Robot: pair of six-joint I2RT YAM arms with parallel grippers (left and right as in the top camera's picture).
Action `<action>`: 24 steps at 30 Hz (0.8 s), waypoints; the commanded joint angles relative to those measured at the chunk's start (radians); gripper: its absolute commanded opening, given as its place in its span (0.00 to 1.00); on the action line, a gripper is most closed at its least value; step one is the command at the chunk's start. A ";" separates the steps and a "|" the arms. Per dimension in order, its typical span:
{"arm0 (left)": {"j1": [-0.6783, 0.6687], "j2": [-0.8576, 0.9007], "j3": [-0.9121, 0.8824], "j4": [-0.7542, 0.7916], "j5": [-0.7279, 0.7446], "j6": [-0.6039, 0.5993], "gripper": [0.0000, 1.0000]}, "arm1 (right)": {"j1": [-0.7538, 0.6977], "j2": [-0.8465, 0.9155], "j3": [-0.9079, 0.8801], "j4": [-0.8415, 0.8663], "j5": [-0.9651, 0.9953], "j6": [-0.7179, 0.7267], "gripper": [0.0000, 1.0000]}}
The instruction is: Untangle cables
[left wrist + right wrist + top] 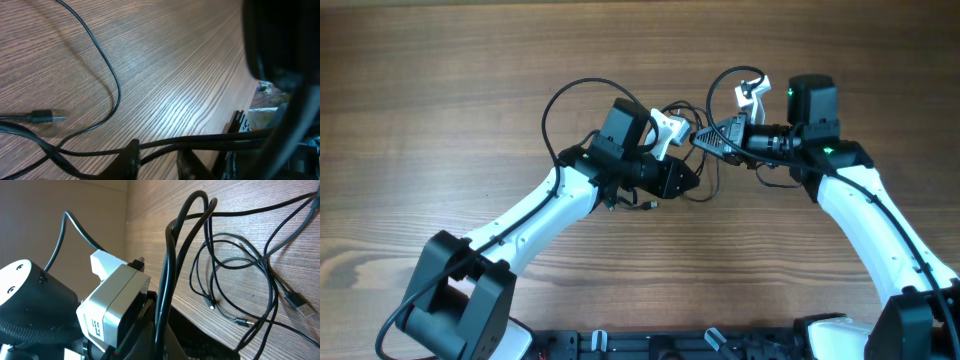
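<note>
The cables (712,182) are thin black cords bunched between my two grippers at the table's middle. My right gripper (705,140) is shut on two strands, which rise taut out of its jaws (165,342) to a bend (195,202). Loose loops (240,265) with small plug ends and a USB plug (300,305) lie on the wood to the right. My left gripper (688,182) has its fingers (160,162) apart, with two cable strands (210,142) running across them. Another USB plug (50,116) and a curved cord (107,70) lie on the table beyond.
The left arm's white wrist camera housing (115,310) sits close beside my right gripper. A thick black cable loop (555,105) arches off the left arm. Dark base hardware lines the near table edge (650,345). The tabletop is wood (440,90).
</note>
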 commanded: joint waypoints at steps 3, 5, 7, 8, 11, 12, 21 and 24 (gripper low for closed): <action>0.008 0.007 0.001 -0.001 0.004 0.011 0.17 | 0.002 0.007 0.003 -0.002 -0.021 0.004 0.04; 0.008 0.007 0.001 -0.001 0.004 0.010 0.17 | 0.002 0.007 0.003 -0.002 -0.021 0.003 0.04; 0.008 0.007 0.001 -0.003 0.004 0.011 0.28 | 0.002 0.007 0.003 -0.002 -0.021 0.004 0.04; 0.008 0.007 0.001 -0.005 0.003 0.010 0.45 | 0.002 0.007 0.003 -0.002 -0.021 0.004 0.04; 0.008 0.007 0.001 -0.024 -0.002 0.011 0.58 | 0.002 0.007 0.003 -0.002 -0.021 0.003 0.04; 0.008 0.007 0.001 -0.027 -0.019 0.011 0.60 | 0.002 0.007 0.003 -0.002 -0.021 0.004 0.04; 0.007 0.007 0.001 -0.035 -0.048 0.010 0.25 | 0.002 0.007 0.003 -0.002 -0.021 0.004 0.04; 0.007 0.007 0.001 -0.056 -0.049 0.010 0.15 | 0.002 0.007 0.003 -0.003 -0.021 0.003 0.04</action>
